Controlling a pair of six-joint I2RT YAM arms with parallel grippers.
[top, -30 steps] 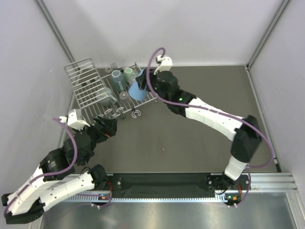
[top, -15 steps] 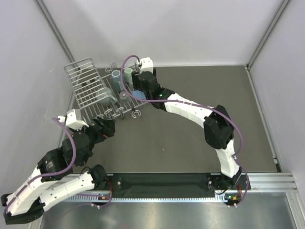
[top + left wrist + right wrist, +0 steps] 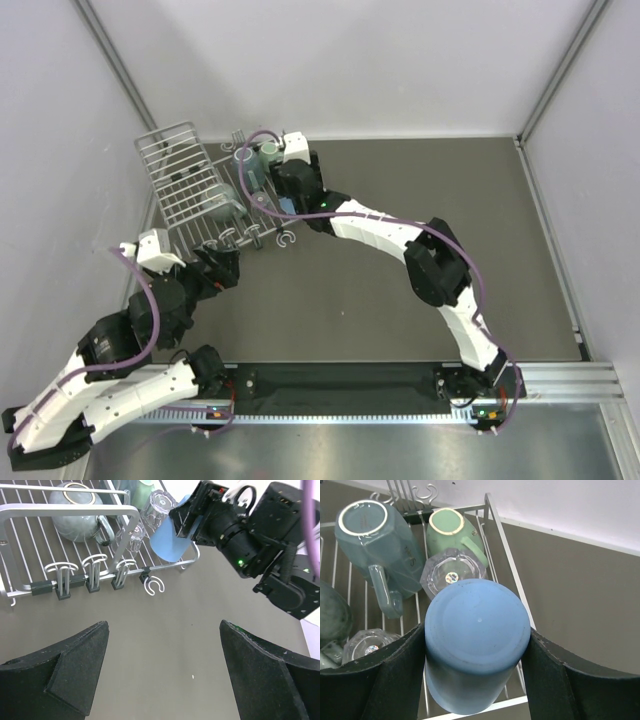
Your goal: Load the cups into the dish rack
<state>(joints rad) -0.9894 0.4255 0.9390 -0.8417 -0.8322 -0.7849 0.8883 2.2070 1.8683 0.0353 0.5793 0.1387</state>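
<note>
1. Tumbler (image 3: 477,640), blue, is clamped base-up in the right pincer (image 3: 475,665), over the near right corner of the rack (image 3: 185,190), which sits in the far left corner of the bench (image 3: 580,590); I cannot tell whether its mouth touches the wires
2. The slot looks tight: a glass (image 3: 452,572) sits just beside it, with the mint mug (image 3: 454,535) and teal mug (image 3: 375,545) behind
3. It seems tilted in the left wrist view, so level it and lower it straight, mouth wholly inside the rack's right edge
4. Release only once the mouth sits flat, then lift straight up, clear of the glass
5. Left pincer (image 3: 162,645) hangs wide apart and empty near the rack's near edge; best kept clear
</note>
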